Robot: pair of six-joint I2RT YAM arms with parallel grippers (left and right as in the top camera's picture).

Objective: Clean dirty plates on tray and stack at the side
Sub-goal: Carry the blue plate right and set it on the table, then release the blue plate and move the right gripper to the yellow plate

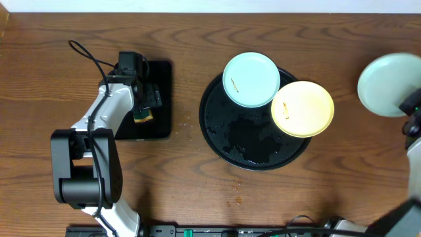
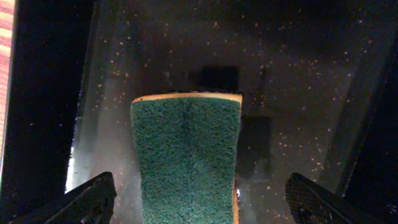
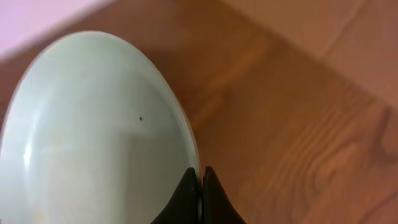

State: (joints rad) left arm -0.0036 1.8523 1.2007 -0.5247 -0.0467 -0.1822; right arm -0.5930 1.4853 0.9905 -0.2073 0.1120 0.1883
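Brown wood-grain tabletop point(image 1: 184, 191), soft even light; pale strip point(image 1: 263, 5) beyond far edge.

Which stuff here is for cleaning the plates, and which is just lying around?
For the job: mint plate, yellow plate, round tray under them, second mint plate pinched by the right gripper, sponge, rectangular tray holding it.
Just lying about: crumbs on the table, cable at the front edge.
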